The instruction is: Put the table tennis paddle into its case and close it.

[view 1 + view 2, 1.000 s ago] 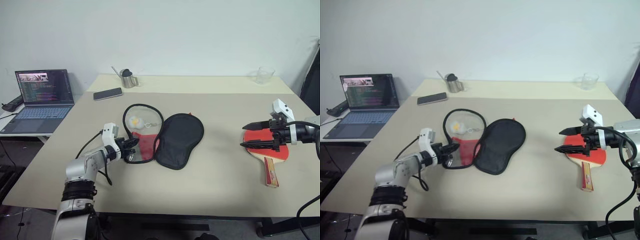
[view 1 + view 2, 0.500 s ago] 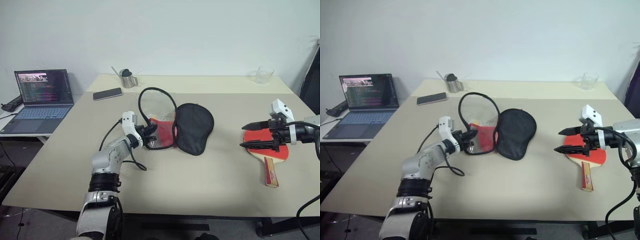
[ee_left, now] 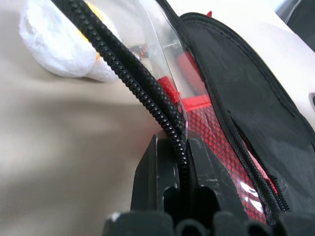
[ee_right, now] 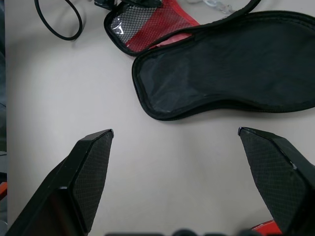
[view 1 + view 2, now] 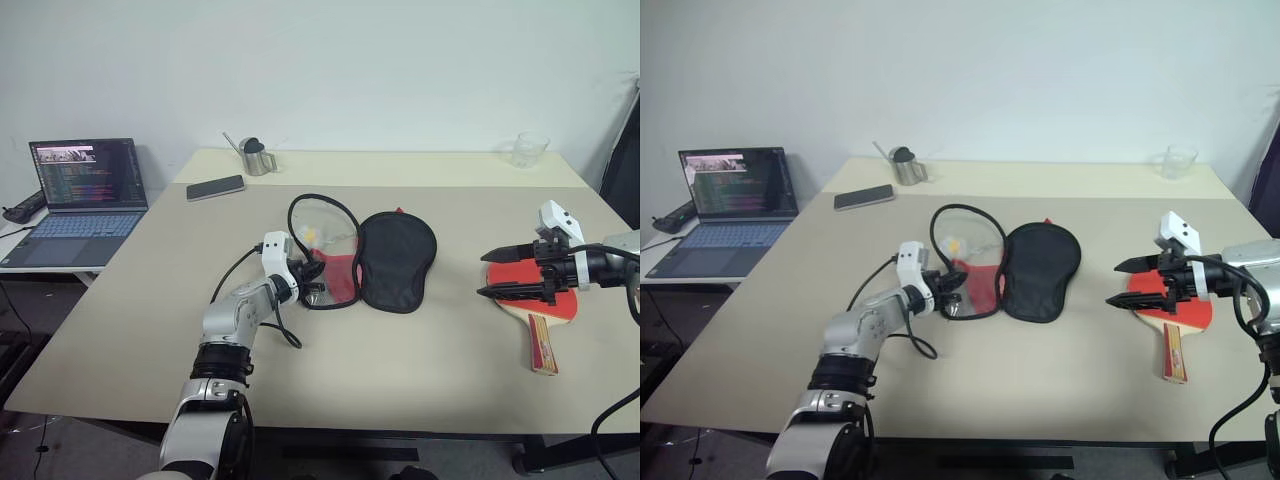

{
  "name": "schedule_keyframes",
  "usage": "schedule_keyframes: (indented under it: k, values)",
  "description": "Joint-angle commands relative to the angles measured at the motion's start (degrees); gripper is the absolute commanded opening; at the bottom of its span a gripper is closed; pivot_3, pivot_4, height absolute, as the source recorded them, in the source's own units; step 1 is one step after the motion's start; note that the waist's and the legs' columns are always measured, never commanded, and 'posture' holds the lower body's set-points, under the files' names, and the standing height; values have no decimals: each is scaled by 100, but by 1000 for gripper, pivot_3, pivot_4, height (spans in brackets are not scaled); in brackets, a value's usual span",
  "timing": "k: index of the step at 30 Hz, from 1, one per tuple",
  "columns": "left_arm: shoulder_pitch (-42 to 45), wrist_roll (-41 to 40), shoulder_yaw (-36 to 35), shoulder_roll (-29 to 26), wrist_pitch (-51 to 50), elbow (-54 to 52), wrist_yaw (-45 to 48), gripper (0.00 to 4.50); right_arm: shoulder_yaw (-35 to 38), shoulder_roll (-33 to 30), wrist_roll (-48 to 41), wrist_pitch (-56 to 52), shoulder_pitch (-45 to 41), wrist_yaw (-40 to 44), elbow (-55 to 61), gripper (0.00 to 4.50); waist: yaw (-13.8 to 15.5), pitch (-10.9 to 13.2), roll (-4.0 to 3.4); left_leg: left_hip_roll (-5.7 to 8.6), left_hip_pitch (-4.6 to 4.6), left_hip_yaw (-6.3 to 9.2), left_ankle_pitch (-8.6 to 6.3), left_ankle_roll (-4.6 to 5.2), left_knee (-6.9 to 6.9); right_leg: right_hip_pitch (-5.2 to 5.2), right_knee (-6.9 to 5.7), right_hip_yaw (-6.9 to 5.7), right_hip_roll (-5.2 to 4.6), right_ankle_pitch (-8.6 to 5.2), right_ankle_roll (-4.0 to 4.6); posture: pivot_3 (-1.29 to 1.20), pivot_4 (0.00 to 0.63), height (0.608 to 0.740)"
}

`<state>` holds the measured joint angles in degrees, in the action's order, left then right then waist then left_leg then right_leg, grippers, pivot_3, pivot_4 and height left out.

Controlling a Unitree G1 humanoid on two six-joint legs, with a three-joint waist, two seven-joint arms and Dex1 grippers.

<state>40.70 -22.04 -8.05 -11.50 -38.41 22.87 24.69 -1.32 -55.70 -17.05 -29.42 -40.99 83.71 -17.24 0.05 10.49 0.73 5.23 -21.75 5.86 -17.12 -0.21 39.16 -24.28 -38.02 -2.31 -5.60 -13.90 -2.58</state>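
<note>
Dragged rightward, one case (image 5: 385,262) seemingly stays clamped in left jaws (image 5: 312,276); right jaws (image 5: 498,272) spread above one paddle (image 5: 545,312).

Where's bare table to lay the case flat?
Bare table lies between the case and the paddle, and along the near edge. Crowded: the left gripper at the case's open edge, the phone and jug at the back left.

Red, black and beige

The case (image 5: 398,260) is black with a red mesh-patterned side; the paddle (image 5: 545,302) has red rubber and a pale wooden handle; the table (image 5: 400,350) is beige.
</note>
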Motion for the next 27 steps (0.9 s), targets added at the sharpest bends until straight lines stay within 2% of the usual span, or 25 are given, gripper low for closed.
schedule_keyframes:
  k: [1,9,10,12,14,16,18,22,27]
  values:
    - [-37,41,23,-83,-35,-387,-65,1522,77,-32,-85,53,-29,47,134,4500,0,0,0,0,0,0,0,0,0,0,0,0,0,0,0,0,150,740]
    - [-248,-52,105,-462,-414,-1156,187,4323,65,-44,-72,33,-21,38,159,4500,-5,0,0,0,0,0,0,0,0,0,-1,1,0,0,0,0,150,740]
    - [-282,-180,85,-556,-631,-1328,286,4491,83,-61,-72,24,6,15,187,4500,-6,0,0,0,0,-1,0,0,0,0,-1,1,0,0,0,0,150,740]
    - [-318,-409,3,-879,-1234,-1790,392,4491,134,-119,-33,-11,86,-112,280,4500,-6,0,0,0,0,0,0,0,-1,0,0,1,0,0,0,0,150,740]
    - [-460,-652,-63,-1516,-1664,-2487,769,4491,230,-221,66,-116,265,-412,469,4500,-17,2,3,-1,-1,2,0,0,-1,-1,0,1,0,0,0,0,150,740]
    - [-941,-456,145,-2636,-1306,-3067,1609,4491,482,-347,94,-304,643,-827,825,4500,-42,2,3,-4,-3,0,0,-1,-6,-8,-2,5,2,0,0,0,150,740]
    - [-1177,-513,62,-3184,-1015,-3138,2094,4491,798,-285,-25,-739,795,-1356,987,4500,-52,-3,-6,-10,0,-6,-1,-2,-19,-13,4,13,6,-1,2,0,150,740]
    - [-1265,-929,-273,-3522,-440,-3094,2985,4491,1300,-163,-97,-1237,1163,-2204,1298,4500,42,-7,-11,0,5,1,0,0,-12,2,8,8,0,7,8,0,150,740]
    - [-965,-1001,64,-3296,-6,-3022,3467,4491,1576,-266,-127,-1856,1498,-2745,1768,4500,122,-7,-8,1,9,9,0,1,-10,15,12,-2,0,9,5,0,150,740]
